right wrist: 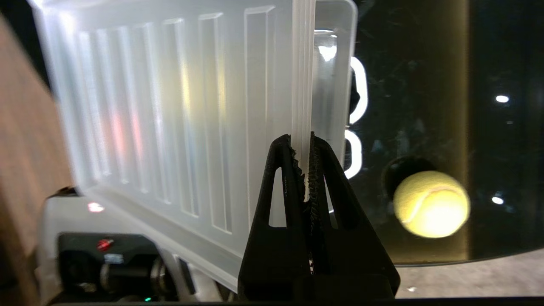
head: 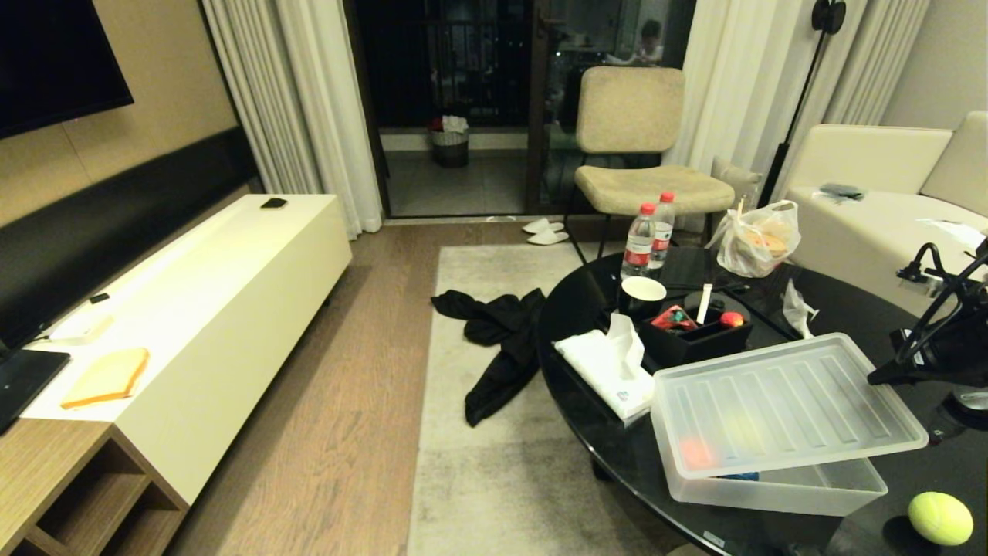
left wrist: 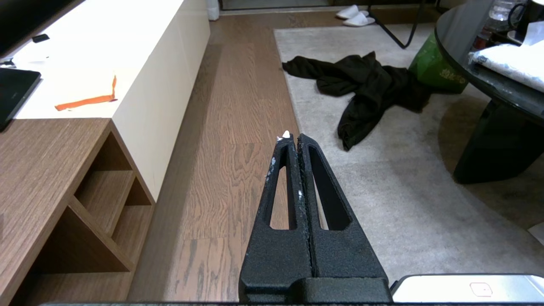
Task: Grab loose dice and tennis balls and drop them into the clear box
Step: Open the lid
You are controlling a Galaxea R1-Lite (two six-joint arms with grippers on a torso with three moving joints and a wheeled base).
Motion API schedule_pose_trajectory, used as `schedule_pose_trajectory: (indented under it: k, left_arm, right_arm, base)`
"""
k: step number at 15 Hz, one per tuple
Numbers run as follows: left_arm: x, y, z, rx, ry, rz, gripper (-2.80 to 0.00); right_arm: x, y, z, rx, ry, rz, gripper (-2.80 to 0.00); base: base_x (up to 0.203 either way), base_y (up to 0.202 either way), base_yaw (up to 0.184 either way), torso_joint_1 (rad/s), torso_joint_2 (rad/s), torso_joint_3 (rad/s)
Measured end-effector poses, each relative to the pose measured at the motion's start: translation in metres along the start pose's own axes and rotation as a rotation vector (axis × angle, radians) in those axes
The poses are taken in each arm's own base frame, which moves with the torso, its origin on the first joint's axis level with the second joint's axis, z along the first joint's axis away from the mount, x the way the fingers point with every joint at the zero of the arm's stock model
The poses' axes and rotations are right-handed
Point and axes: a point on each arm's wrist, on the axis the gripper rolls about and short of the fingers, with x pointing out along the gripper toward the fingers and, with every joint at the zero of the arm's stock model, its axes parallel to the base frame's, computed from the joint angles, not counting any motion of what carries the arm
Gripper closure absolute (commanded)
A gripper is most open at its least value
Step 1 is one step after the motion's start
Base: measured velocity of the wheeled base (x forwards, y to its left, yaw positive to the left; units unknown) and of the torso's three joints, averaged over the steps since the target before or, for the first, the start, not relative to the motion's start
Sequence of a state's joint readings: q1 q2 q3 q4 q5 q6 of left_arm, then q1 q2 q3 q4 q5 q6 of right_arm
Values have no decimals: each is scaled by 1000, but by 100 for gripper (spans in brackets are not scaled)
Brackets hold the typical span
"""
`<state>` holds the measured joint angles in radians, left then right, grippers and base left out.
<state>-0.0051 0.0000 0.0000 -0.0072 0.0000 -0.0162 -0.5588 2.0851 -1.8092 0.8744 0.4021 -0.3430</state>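
— At the bench's (head: 587,401) near right edge? 
— Right pincer (right wrist: 307,146) pinches the lid's (head: 779,401) rim, lid tilted over the clear box (head: 803,486); tennis ball (head: 939,518) loose beside.
— Left pincer (left wrist: 293,138)? 
— Closed, empty, above wood floor (left wrist: 229,127).

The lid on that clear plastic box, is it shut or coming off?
Coming off. The lid sits tilted and skewed over the clear box, with the right gripper pinching its edge.
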Motion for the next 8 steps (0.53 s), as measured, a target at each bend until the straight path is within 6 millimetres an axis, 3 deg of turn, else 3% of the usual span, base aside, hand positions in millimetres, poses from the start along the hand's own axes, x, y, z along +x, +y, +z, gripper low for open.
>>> schedule_pose_trajectory:
  k: [8]
  left_arm:
    - [0, 0, 0, 0, 0, 0, 0]
  right_arm:
    - [-20, -8, -6, 42, -45, 62, 0]
  base:
    - [0, 0, 0, 0, 0, 0]
